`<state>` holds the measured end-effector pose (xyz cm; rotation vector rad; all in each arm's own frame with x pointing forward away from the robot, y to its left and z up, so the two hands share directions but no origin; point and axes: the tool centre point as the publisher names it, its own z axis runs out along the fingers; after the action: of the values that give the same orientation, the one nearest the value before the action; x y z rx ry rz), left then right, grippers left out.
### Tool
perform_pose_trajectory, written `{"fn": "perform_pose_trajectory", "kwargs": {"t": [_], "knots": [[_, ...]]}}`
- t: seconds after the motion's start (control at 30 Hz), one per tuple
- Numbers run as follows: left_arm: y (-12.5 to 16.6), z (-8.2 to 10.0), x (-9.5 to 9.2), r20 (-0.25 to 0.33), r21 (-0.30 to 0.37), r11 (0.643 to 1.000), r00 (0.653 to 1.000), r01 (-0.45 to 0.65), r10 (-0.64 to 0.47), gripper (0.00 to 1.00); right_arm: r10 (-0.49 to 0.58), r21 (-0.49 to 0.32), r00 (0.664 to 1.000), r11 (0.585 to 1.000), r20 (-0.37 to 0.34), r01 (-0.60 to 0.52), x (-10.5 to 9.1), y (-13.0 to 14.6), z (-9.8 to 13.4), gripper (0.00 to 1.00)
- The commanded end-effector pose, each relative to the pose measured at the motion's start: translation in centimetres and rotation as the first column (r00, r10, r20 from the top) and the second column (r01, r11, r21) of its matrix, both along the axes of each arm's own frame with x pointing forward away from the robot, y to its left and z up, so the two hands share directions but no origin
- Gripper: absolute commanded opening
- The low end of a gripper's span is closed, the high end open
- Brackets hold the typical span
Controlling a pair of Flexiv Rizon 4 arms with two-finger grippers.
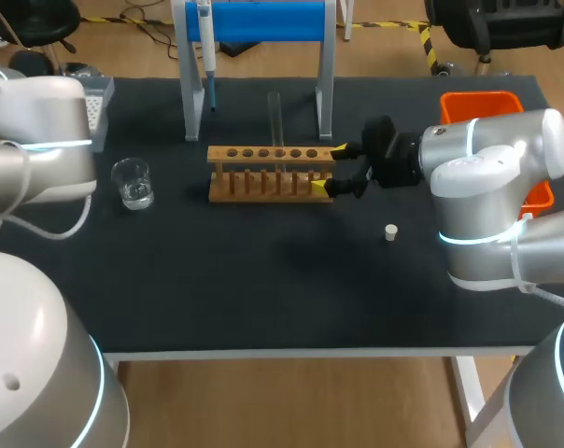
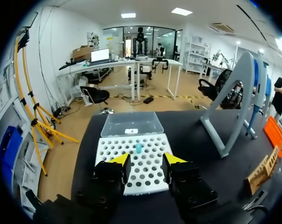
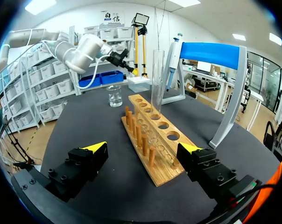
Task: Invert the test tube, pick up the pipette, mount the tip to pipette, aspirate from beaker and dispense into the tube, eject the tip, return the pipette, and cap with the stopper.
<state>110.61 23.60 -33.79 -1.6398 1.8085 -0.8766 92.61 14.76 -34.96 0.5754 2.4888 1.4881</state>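
orange bin point(image 1: 483, 105): far right | wooden rack point(image 1: 271, 173): centre | blue-topped stand point(image 1: 263, 21): behind rack

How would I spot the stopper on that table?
Find the wooden test tube rack mid-table. Right of its end and nearer the front edge, the stopper sits alone on the black table. It is the only small white plug there.

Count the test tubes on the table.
1. The test tube stands upright in the wooden rack, ahead of the right end effector. No other shows, though clear glass could escape notice.
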Motion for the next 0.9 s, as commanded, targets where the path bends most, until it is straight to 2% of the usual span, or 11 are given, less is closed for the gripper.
{"fn": "perform_pose_trajectory", "kwargs": {"t": [0.03, 0.9], "knots": [[0.0, -0.1, 0.6, -0.018, 0.001, 1.0, 1.0, 0.004, -0.003, 0.42, 0.002, -0.001, 1.0, 1.0, -0.001, -0.002, 0.0, -0.1, 0.0, 1.0], [0.1, -1.2, 2.6, -0.042, 0.002, 1.0, 0.999, 0.014, -0.014, 0.41, 0.002, -0.001, 1.0, 1.0, -0.001, -0.002, 0.0, -0.1, 0.0, 1.0]]}}
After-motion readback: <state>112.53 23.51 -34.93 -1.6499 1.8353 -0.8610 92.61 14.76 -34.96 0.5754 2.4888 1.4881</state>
